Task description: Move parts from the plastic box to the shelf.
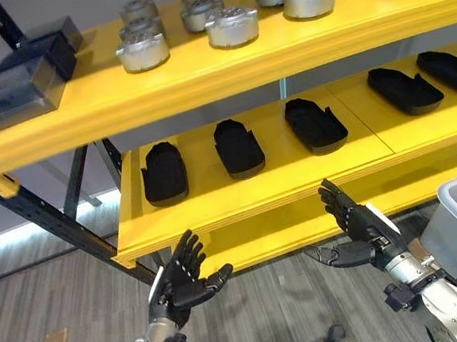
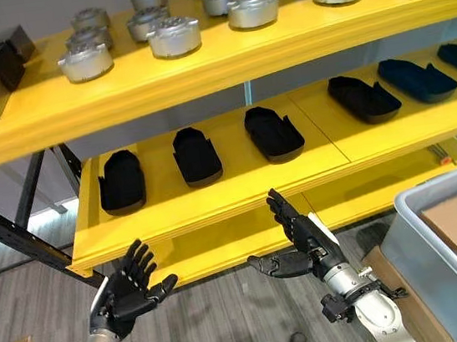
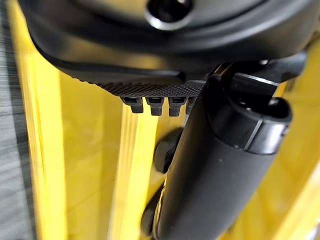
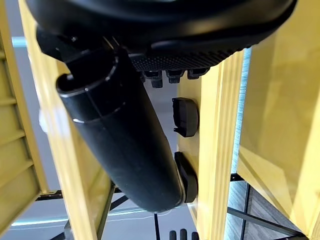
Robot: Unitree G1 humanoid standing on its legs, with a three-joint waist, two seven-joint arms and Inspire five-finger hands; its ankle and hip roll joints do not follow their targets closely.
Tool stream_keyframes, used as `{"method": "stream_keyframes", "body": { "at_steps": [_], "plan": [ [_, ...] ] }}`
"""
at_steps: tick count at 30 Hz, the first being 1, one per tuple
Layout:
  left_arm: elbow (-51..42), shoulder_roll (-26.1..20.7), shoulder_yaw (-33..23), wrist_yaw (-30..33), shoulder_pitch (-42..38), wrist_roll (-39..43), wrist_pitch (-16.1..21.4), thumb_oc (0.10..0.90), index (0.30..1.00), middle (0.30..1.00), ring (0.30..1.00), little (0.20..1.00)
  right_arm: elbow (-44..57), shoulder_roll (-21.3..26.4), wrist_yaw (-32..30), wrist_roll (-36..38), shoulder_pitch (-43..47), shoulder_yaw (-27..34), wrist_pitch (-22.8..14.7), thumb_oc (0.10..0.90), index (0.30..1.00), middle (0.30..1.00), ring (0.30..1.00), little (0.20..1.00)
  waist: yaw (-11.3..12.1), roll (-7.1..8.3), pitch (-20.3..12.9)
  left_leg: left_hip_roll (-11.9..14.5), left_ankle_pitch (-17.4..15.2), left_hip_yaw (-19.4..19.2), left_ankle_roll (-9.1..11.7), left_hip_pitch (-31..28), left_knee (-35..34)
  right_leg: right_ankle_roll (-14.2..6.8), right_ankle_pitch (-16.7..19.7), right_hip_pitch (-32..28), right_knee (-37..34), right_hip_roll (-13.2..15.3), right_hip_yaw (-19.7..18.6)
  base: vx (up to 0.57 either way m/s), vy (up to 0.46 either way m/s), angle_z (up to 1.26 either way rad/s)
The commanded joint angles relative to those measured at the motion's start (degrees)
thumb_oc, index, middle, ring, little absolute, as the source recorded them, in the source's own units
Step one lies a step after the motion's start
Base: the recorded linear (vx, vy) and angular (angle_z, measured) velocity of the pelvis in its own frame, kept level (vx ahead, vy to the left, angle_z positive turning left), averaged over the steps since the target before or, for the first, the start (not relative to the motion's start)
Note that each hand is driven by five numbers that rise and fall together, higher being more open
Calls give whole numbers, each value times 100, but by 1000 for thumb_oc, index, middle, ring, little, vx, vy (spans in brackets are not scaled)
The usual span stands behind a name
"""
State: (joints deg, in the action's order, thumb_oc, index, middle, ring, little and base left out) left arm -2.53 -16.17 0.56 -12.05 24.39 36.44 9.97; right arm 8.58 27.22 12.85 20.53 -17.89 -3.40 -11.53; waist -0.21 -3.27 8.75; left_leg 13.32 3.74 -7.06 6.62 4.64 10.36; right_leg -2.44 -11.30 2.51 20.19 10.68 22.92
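Both hands are hanging released and holding nothing: the left hand (image 1: 184, 280), the right hand (image 1: 355, 226). The plastic box (image 2: 423, 238) is waiting near right. Farther, black parts (image 1: 238, 146) and silver parts (image 1: 232, 26) are already filling the shelf (image 1: 241, 199), so more carrying probably remains.

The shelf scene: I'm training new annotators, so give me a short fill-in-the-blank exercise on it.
1. The silver parts sit on the ____ shelf board.
2. The black parts on the middle board are ____ in colour.
3. Both the left hand and the right hand hold ____.
4. The grey box stands on the robot's ____ side.

Missing words: top; black; nothing; right
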Motion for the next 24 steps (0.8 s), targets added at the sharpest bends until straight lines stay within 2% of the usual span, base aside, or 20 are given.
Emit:
{"method": "stream_keyframes", "body": {
  "at_steps": [1, 2, 3, 7, 12, 17, 24],
  "plan": [
    [-301, -109, -287, 190, -330, 397, 461, 900, 1000, 1000, 1000, 1000, 152, -162, -157, 199, 520, 204, -459, 900, 1000, 1000, 1000, 1000, 33, 117, -181, 371, 336, -138, 74, -45, -233, -434, 652, -402, -910, 312, 131, 74, 208, 73],
    [-236, -65, -278, 239, -313, 303, 475, 900, 1000, 1000, 1000, 1000, 83, -240, -212, 147, 430, 290, -436, 900, 1000, 1000, 1000, 1000, 14, 148, -270, 220, 124, -195, 21, -186, -516, -566, 823, -491, -1016, 513, 221, 70, 227, 31],
    [-67, 8, -211, 266, -332, 459, 466, 900, 1000, 1000, 1000, 1000, -35, -282, -261, 145, 398, 270, -420, 900, 1000, 1000, 1000, 1000, -1, 160, -315, 135, 125, -209, 2, -253, -664, -616, 924, -495, -1059, 589, 217, 98, 290, 5],
    [74, -12, -111, 333, -356, 259, 455, 900, 1000, 1000, 1000, 1000, -262, -407, -359, 85, 429, 189, -356, 900, 1000, 1000, 1000, 1000, 25, 278, -474, -189, 45, -268, -143, -451, -1101, -825, 1264, -552, -1281, 862, 237, 59, 212, 12],
    [219, -92, 24, 407, -509, -49, 503, 900, 1000, 1000, 1000, 1000, -492, -568, -454, -18, 606, -47, -305, 900, 1000, 1000, 1000, 1000, 112, 529, -582, -519, -58, -326, -294, -593, -1400, -1064, 1626, -528, -1371, 1169, 219, 27, 146, 5],
    [329, -98, 109, 533, -650, -182, 548, 900, 1000, 1000, 1000, 1000, -628, -637, -504, -54, 661, -221, -260, 900, 1000, 1000, 1000, 1000, 170, 702, -650, -635, -135, -309, -348, -592, -1396, -1161, 1815, -596, -1561, 1279, 239, 15, 40, -1],
    [569, -43, 172, 683, -727, -235, 531, 900, 1000, 1000, 1000, 1000, -836, -654, -535, -29, 715, -414, -188, 900, 1000, 1000, 1000, 1000, 201, 793, -708, -577, -128, -357, -318, -617, -1410, -1169, 1885, -606, -1618, 1266, 242, 7, -11, -4]
  ]
}}
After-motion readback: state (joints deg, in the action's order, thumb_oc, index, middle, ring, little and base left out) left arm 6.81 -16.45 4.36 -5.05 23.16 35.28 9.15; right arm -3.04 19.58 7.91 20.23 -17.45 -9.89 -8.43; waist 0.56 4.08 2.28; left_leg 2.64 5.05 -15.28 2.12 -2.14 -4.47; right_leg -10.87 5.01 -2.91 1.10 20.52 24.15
